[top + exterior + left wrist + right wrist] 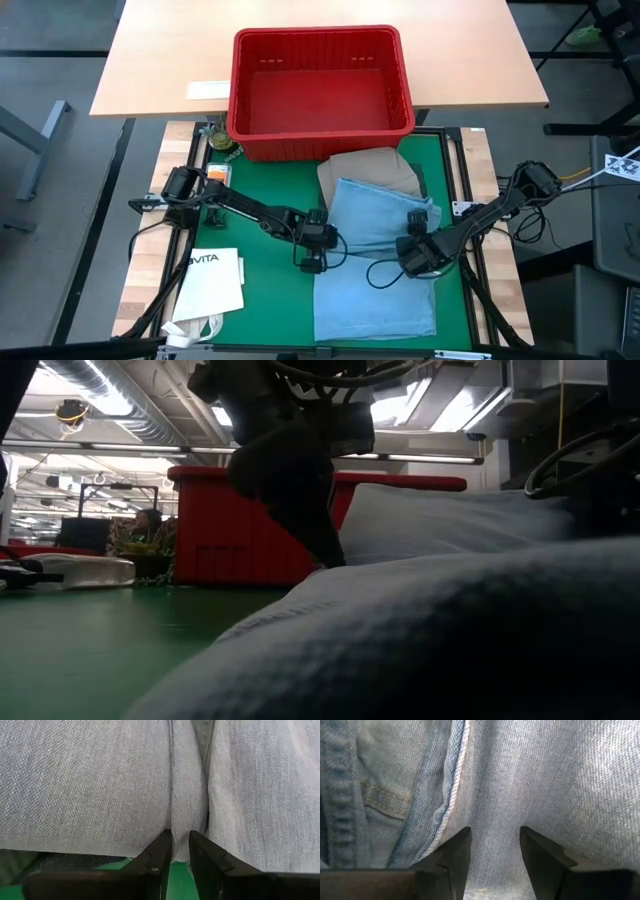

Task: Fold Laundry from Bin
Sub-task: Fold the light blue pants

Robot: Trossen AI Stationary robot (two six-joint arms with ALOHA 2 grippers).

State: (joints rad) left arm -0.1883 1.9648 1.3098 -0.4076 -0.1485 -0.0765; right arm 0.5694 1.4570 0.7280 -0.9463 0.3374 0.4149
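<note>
The light blue denim jeans [375,255] lie spread on the green mat [265,310], their far end over a khaki garment [365,168]. That garment rests on the mat against the red bin [320,85], whose inside shows only bare floor. My left gripper [312,264] is at the jeans' left edge, shut on denim. My right gripper [416,256] is on the jeans' right part, open over the denim. In the low view the jeans [450,630] fill the foreground. My left gripper pinches a narrow raised fold of denim [180,827] at the jeans' left edge between its two fingers [159,852]. It comes slanting down from above. The rest of the jeans lies slack on the mat. My right gripper has flat denim [495,820] beneath its two parted fingers [455,850], next to a stitched seam [451,775]. The fingers point steeply down. One layer or several, I cannot tell. The cloth around them lies on the mat.
A white paper bag printed VITA [208,280] lies at the mat's near left corner. Small objects [218,150] sit at the far left beside the bin. A light wooden table [160,50] stands beyond the bin. Bare mat shows left of the jeans.
</note>
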